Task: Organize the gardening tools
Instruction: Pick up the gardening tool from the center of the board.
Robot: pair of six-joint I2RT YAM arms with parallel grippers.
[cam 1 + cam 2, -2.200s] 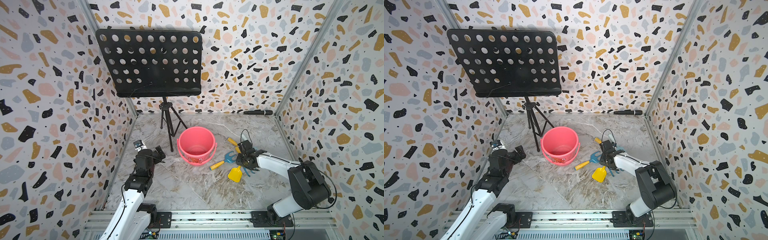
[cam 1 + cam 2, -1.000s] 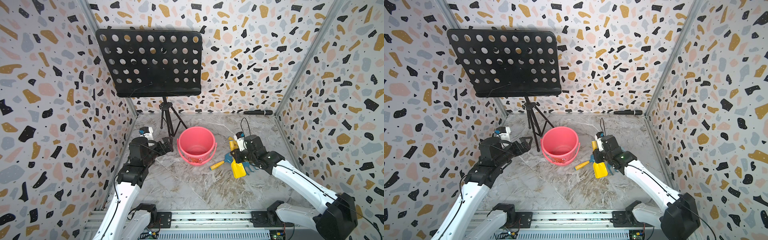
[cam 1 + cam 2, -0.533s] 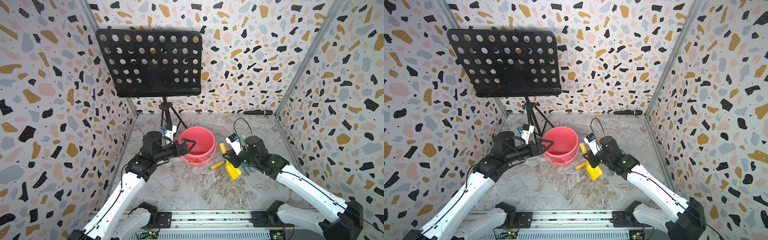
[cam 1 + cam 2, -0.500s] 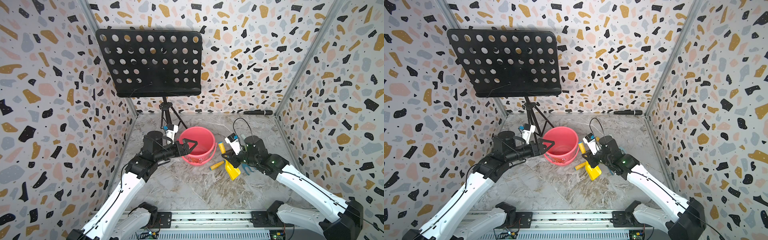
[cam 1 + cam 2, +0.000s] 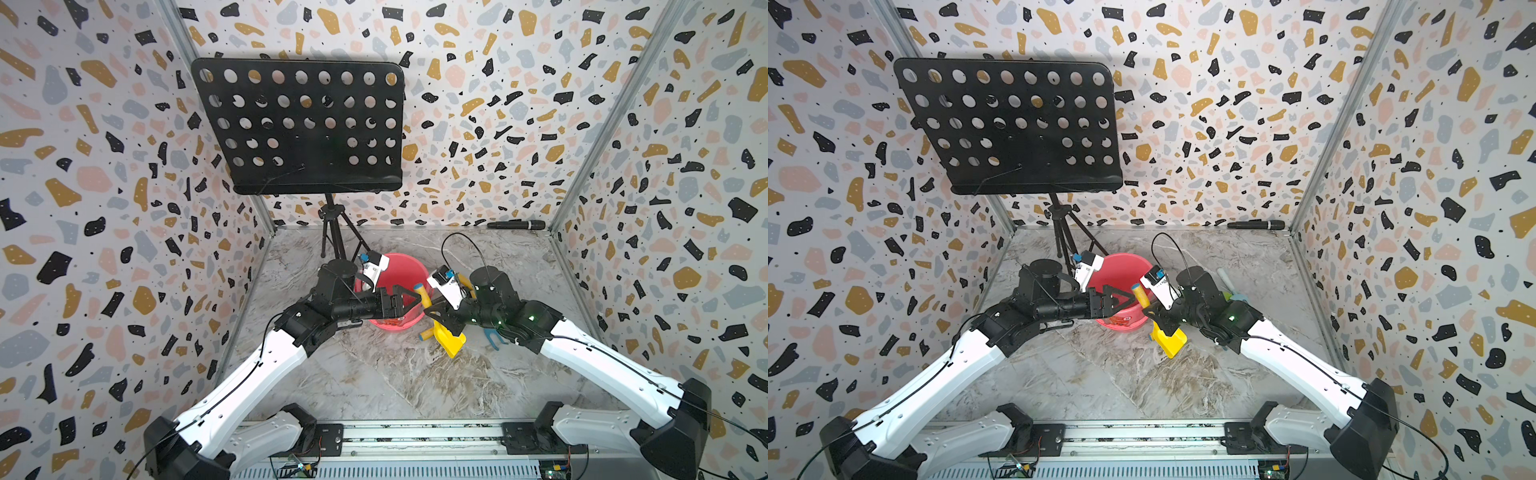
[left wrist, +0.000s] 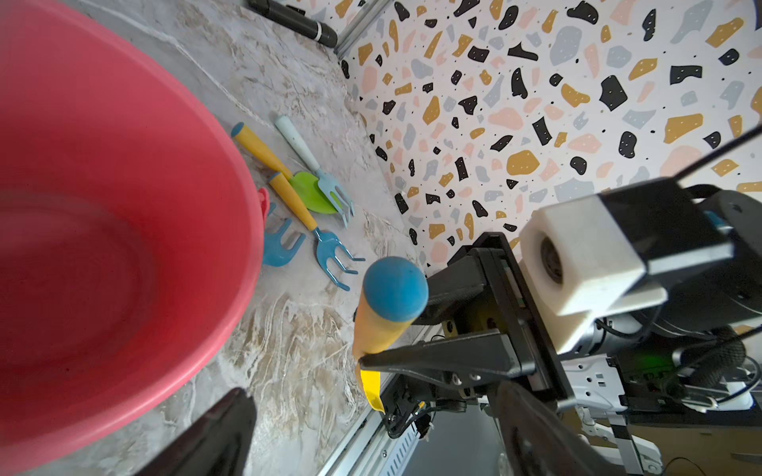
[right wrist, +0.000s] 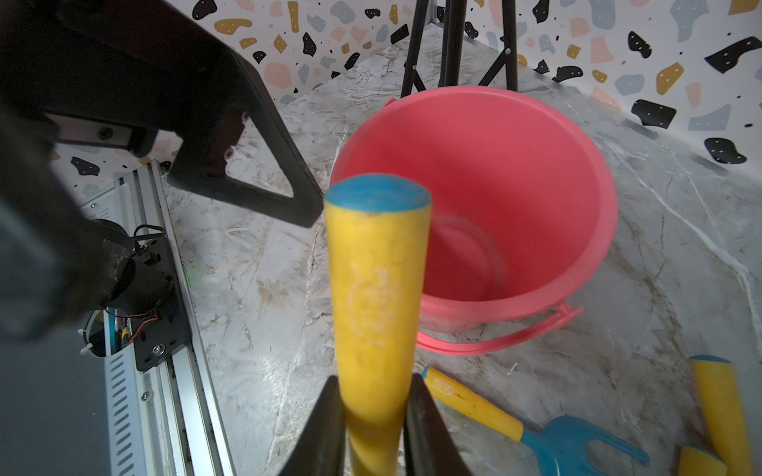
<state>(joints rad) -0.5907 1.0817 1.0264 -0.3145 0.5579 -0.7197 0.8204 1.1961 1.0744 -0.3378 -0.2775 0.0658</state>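
Clamping the yellow shovel (image 7: 377,280) mid-frame, the right gripper (image 7: 373,385) risked dropping it if the gaping, seemingly empty left gripper (image 5: 1121,299) knocked it.

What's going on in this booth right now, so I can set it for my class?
The right gripper holds the yellow shovel by its handle, lifted off the floor beside the pink bucket, which is empty. The left gripper, open, reaches close to the shovel's handle end. A green spade, a pale-blue rake, a blue rake and a second blue rake lie on the floor beside the bucket.
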